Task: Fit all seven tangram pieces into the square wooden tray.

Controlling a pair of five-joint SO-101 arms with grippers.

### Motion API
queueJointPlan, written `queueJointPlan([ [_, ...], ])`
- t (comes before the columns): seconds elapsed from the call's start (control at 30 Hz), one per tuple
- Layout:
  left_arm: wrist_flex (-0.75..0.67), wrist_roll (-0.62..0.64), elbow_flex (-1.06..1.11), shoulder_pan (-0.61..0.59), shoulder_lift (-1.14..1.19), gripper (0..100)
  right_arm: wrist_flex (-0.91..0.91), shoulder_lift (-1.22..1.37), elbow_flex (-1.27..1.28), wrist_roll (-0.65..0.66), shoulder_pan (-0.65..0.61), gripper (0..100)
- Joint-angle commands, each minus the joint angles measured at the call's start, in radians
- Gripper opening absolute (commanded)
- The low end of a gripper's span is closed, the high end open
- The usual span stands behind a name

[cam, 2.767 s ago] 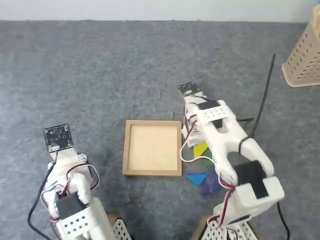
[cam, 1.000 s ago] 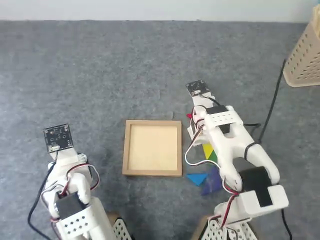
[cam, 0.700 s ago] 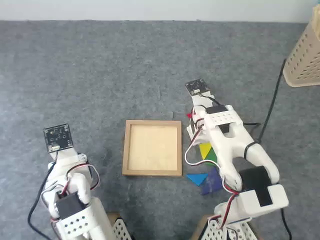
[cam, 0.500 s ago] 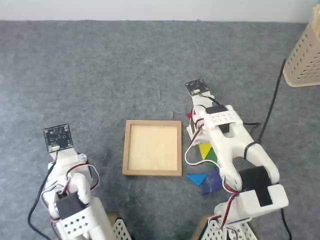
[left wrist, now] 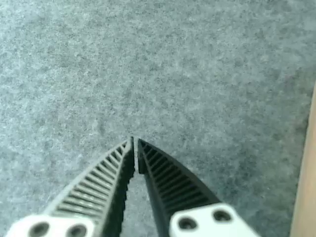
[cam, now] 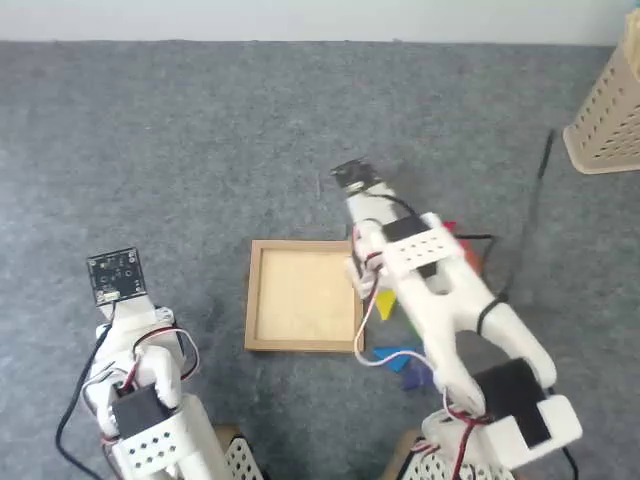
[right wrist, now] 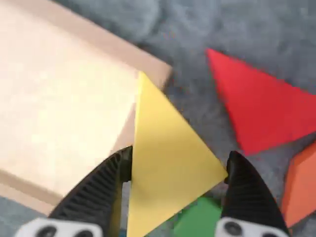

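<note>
The grey worktop (cam: 180, 140) runs wall to wall, with a pale slotted basket (cam: 605, 110) off at its far right corner. The right arm stretches out over the far right corner of the tray (cam: 305, 345), which sits square to the worktop's edges with nothing lying on the part of its floor I can see.

The right pincer (right wrist: 177, 165) is clamped on the yellow triangle (right wrist: 168, 168), one finger on each side. The triangle's long edge runs across the tray's rim, and one sharp tip points in over the rim close to a corner. I can't tell whether it hangs level or tilted.

Just outside that corner lies a red triangle (right wrist: 256, 118), flat on the worktop with a sharp tip aimed back at the tray. An orange piece (right wrist: 298, 190) sits right beside it, and a green piece (right wrist: 197, 222) shows from under the yellow one. A blue piece (cam: 398, 354) lies near the tray's near right corner, under the arm.

The left pincer (left wrist: 134, 142) is clenched on nothing, tips together over bare worktop, just left of the tray.
</note>
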Motion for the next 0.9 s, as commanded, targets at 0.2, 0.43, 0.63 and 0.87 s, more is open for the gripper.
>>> queueJointPlan([
  [0.2, 0.006, 0.015, -0.008, 0.003, -0.008, 1, -0.128, -0.062, -0.075, -0.078, -0.260, 18.3],
  [0.43, 0.006, 0.015, -0.008, 0.003, -0.008, 1, -0.166, -0.061, -0.078, -0.305, -0.288, 18.4],
  [0.63, 0.006, 0.015, -0.008, 0.003, -0.008, 1, -0.191, 0.021, -0.101, -0.339, -0.395, 18.5],
  [0.87, 0.006, 0.015, -0.008, 0.003, -0.008, 1, -0.179, 0.090, -0.137, -0.328, -0.398, 19.9],
])
